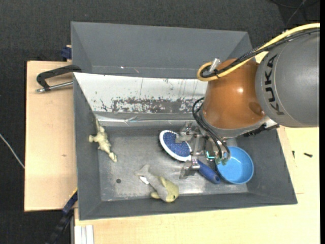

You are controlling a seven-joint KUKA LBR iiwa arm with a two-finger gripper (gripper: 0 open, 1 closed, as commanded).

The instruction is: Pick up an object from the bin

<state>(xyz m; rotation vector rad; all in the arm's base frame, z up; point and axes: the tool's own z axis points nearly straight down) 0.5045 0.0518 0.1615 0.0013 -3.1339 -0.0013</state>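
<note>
My gripper (188, 152) hangs low over the right middle of the bin floor, its two metal fingers standing apart, so it is open. A white oval thing with a dark blue speckled face (174, 145) lies just left of the fingers, and its right edge reaches into the gap between them. Whether the fingers touch it I cannot tell. A dark blue cylindrical handle (208, 172) lies beside the lower finger. It runs toward a light blue bowl (238, 168) at the right.
A pale yellow toy dinosaur (103, 142) lies near the left wall. A grey and yellow soft toy (161, 185) lies by the front wall. The arm's orange cover hides the back right of the bin floor.
</note>
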